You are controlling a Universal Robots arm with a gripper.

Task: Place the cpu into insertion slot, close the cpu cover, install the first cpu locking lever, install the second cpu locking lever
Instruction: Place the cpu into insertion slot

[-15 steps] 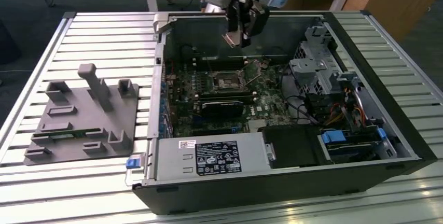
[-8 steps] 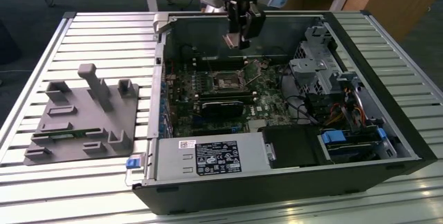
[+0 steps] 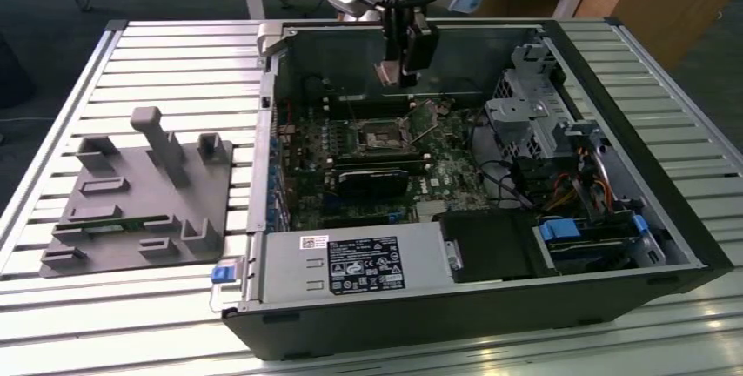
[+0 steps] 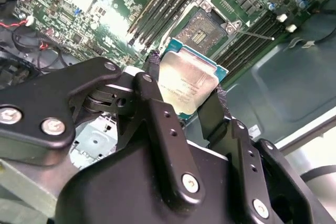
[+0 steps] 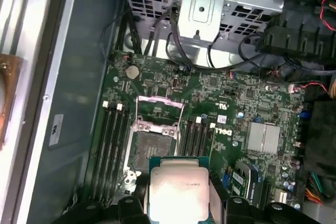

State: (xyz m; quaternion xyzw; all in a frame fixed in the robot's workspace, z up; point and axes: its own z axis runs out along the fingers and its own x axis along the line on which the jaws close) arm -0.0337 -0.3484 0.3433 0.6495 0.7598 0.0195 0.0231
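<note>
At the exterior view's left, a grey parts holder sits on the slatted surface, well apart from the open computer case. Its posts and recesses look made to keep components at fixed pick-up spots.

Moving right into the case, the motherboard lies flat with the side panel off, so the arm can reach it from above. The insertion slot lies near the board's middle, between rows of memory slots. The cpu cover stands hinged up and away from the slot, leaving the dark recess bare to receive the chip.

High over the board near the slot, the jaws are closed on the cpu. They pinch two opposite edges, which leaves the metal top and the underside untouched. In both wrist views the cpu appears beside the slot rather than in it, so I judge it not yet seated.

Further to the exterior view's right, the drive cage and cables crowd the case wall, leaving the approach from above as the free one.
</note>
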